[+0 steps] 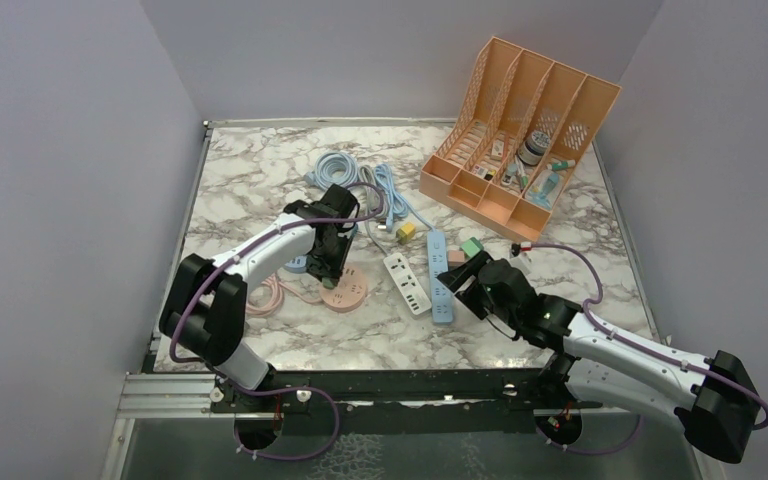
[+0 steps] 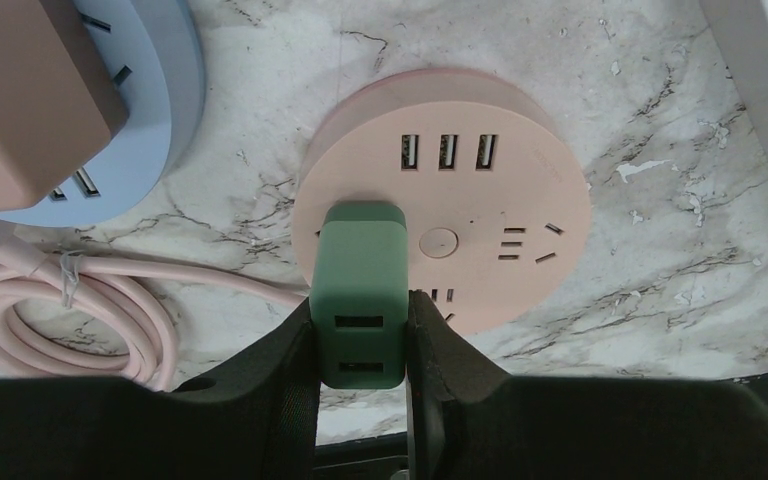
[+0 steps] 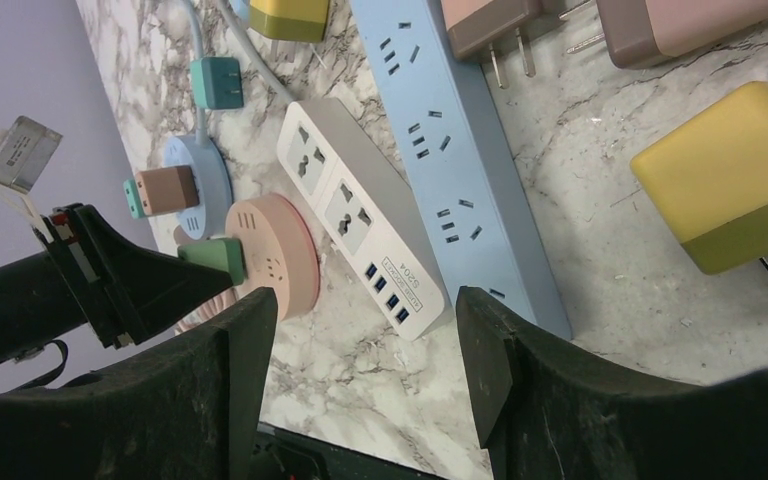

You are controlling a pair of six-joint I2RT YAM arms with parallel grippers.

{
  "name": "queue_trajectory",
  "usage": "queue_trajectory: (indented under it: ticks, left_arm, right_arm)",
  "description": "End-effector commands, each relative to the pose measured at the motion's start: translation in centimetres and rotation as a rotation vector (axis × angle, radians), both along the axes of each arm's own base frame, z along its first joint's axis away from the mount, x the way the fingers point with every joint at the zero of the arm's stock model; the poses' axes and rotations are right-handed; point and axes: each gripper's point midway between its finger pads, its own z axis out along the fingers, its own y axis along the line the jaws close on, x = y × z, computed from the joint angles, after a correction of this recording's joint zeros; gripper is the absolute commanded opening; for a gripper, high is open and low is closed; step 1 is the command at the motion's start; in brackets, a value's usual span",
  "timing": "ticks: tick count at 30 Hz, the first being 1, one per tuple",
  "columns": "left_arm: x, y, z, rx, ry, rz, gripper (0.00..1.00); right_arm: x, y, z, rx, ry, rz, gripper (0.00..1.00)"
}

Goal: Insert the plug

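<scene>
Two black fingers (image 2: 290,350) of my left claw (image 2: 360,315) are squeezed tight on the green plug (image 2: 360,260), one on each side. The green plug stands on top of the pink round socket (image 2: 480,220), over its left part. I cannot see the metal pins, so they are either down in the holes or hidden under the plug. I think the plug is in, or nearly in, but I cannot tell if it sits all the way down.

So the big part looks almost done. What is left, I think, is a firm push down and then letting go.

The pink round socket lies on the left half of the tabletop (image 1: 260,170), closer to the near edge than the far one. Just beside it is a blue round socket (image 2: 150,110) with a brown plug (image 2: 30,90) on it, and a pink cord (image 2: 90,300) is curled up near the two.

Toward the middle lie a white power strip (image 1: 407,282) and a long blue strip (image 1: 440,275).

My right claw (image 3: 365,310) hangs above the tabletop right of the middle. It is wide open with nothing in it. A yellow plug (image 3: 735,180) lies near it.
</scene>
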Motion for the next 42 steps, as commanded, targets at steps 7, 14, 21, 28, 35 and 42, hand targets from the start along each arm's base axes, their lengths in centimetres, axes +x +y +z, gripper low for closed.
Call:
queue_trajectory:
  ticks: [7, 14, 21, 28, 35, 42]
  left_arm:
    - [-2.7, 0.8, -6.5, 0.039, 0.08, 0.114, 0.0]
    - [-3.5, 1.2, -7.9, 0.043, 0.089, 0.14, 0.0]
    - [-0.1, -0.9, -3.8, -0.04, -0.026, 0.104, 0.29]
    - [4.3, -3.1, 6.1, -0.195, -0.307, 0.054, 0.63]
    - [5.2, -2.5, 11.2, -0.254, -0.515, 0.043, 0.67]
    - [3.6, -3.9, 14.8, -0.494, -0.711, -0.007, 0.67]
  right_arm:
    - [1.2, -0.9, 0.9, -0.072, -0.036, -0.043, 0.66]
    - [1.6, -0.5, 1.0, -0.082, -0.043, -0.031, 0.66]
    - [1.7, -0.6, 1.1, -0.129, -0.045, -0.012, 0.66]
    - [1.8, -2.1, 2.3, -0.238, -0.08, -0.002, 0.67]
    - [2.0, -3.2, 4.3, -0.38, -0.134, 0.062, 0.67]
    - [2.7, -2.3, 4.9, -0.538, -0.186, 0.225, 0.68]
